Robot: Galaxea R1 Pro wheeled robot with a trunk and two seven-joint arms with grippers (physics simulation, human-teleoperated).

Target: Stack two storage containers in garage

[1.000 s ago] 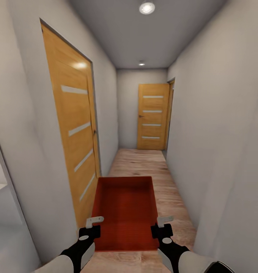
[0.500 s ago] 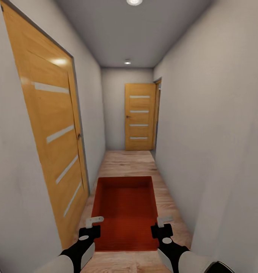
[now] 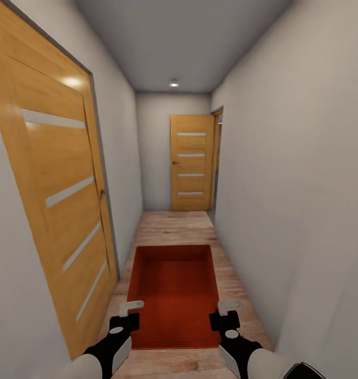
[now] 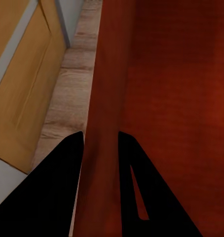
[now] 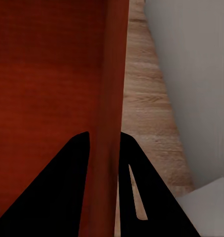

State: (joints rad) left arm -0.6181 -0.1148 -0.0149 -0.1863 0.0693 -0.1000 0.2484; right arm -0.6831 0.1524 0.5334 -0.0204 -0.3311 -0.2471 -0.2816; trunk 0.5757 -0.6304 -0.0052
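Observation:
I hold one orange-red storage container (image 3: 173,292) level in front of me, above a light wood plank floor (image 3: 176,227) in a narrow hallway. My left gripper (image 3: 130,310) is shut on the container's left wall (image 4: 104,123), one finger on each side of it. On the opposite side my right gripper (image 3: 225,310) is shut on the container's right wall (image 5: 112,113) in the same way. The bin is open-topped and nothing lies inside it.
A shut wooden door (image 3: 52,200) with pale stripes lines the left wall close by. Another wooden door (image 3: 191,163) stands at the hallway's far end, with an opening (image 3: 217,158) beside it on the right. Pale grey walls (image 3: 295,184) hem the passage.
The view has advanced along the hallway: the left door has grown larger and slid left, and the far door is nearer. Both grippers and the container keep the same pose.

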